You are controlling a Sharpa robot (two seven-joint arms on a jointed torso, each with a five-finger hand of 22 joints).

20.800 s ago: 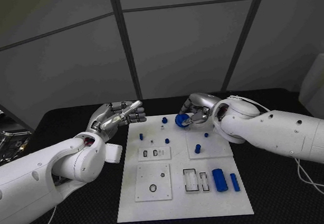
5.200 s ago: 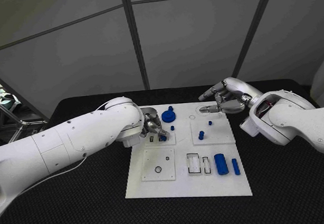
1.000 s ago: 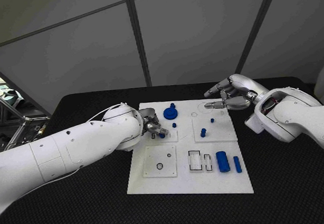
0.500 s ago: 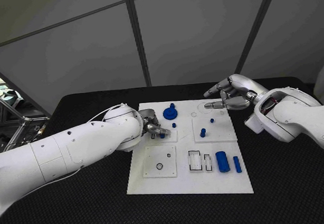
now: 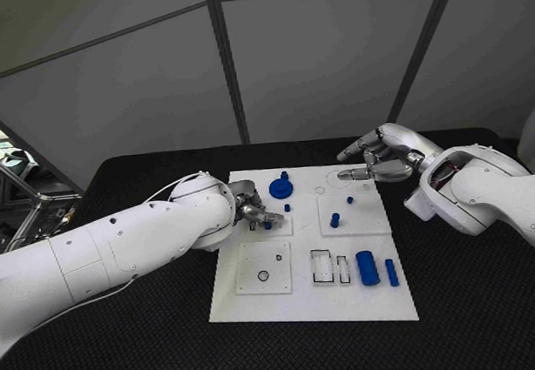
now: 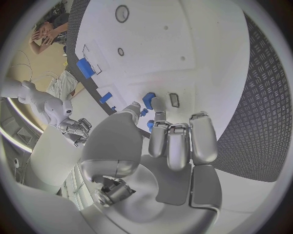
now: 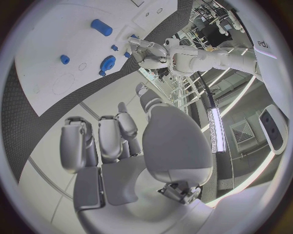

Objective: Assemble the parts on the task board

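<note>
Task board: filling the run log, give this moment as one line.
left robot hand: pinching part at board | right robot hand: open, empty, beside board

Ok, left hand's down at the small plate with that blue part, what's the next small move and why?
Probably press the small blue part straight down to seat it, then let go. The left hand pinches it at the task board, beside a dark slot, and whether it is fully in can't be told. The right hand hovers off the far edge, holding nothing.

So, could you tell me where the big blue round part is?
In the head view, the big blue round part stands at the task board's far edge, left of centre, beside the left hand.
</note>
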